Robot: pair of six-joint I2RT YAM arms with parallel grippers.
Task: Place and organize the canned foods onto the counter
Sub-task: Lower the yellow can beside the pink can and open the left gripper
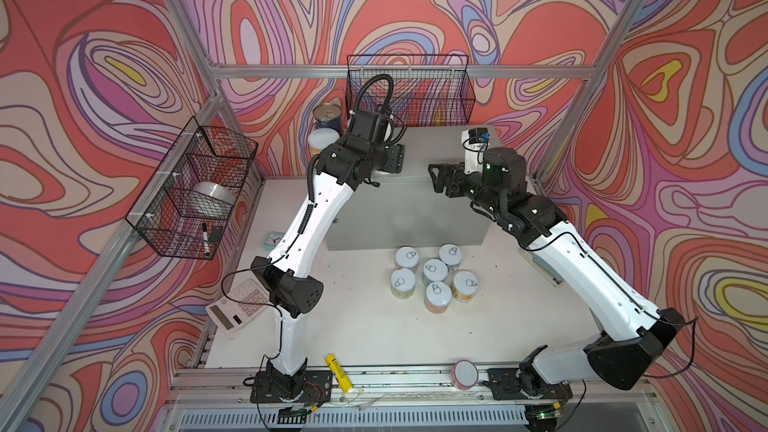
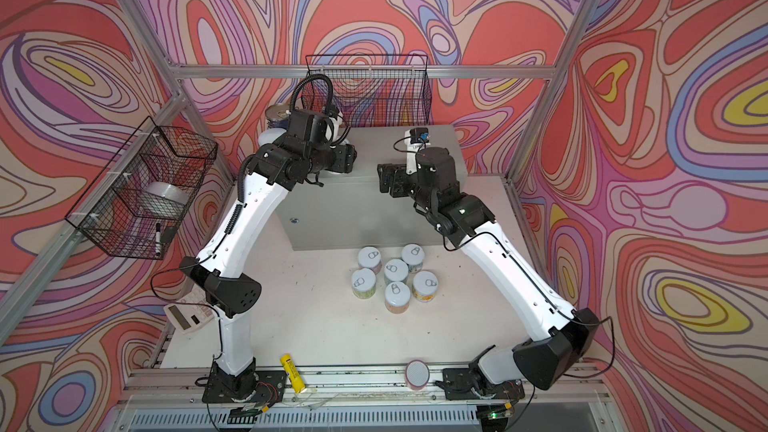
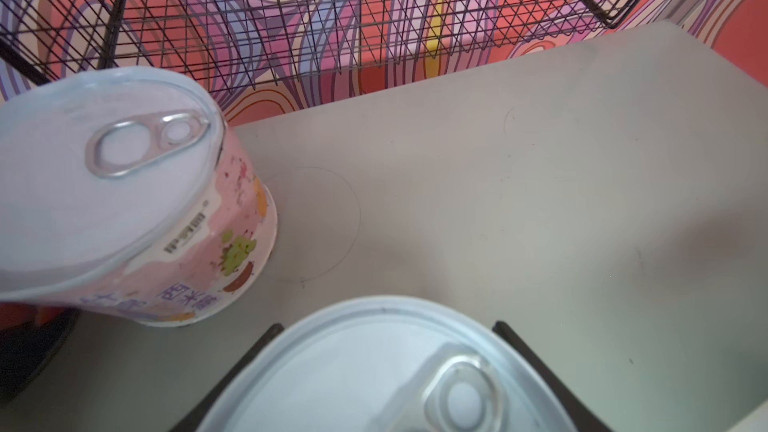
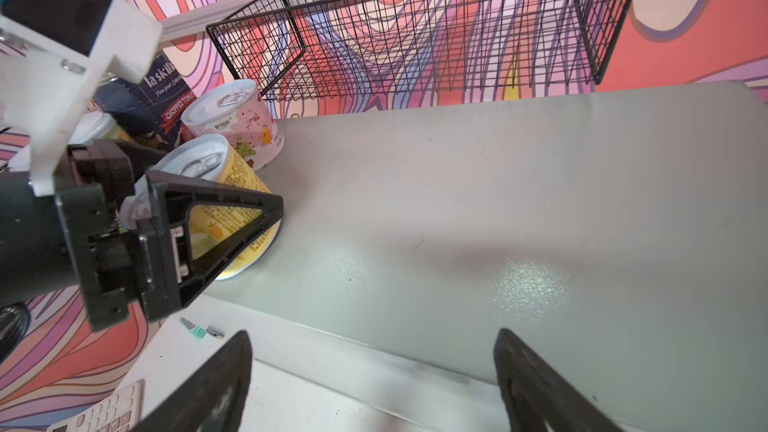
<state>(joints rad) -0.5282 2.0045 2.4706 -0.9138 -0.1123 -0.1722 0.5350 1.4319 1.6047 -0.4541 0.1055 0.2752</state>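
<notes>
My left gripper (image 3: 386,326) is shut on a yellow can (image 4: 232,184) at the front left of the grey counter (image 1: 440,151). The can's white pull-tab lid (image 3: 365,371) fills the space between the fingers (image 4: 220,218). I cannot tell whether its base touches the top. Just behind it a pink can (image 3: 124,184) stands on the counter, with a blue-labelled metal-top can (image 1: 328,116) further left. Several more cans (image 1: 434,274) stand clustered on the table in front of the counter. My right gripper (image 4: 374,334) is open and empty over the counter's front edge (image 1: 434,179).
A black wire basket (image 1: 409,89) hangs on the back wall just above the counter. Another basket (image 1: 195,189) on the left wall holds a tape roll and a marker. A calculator (image 1: 237,305), a yellow tube (image 1: 338,371) and a pink cylinder (image 1: 464,374) lie near the front.
</notes>
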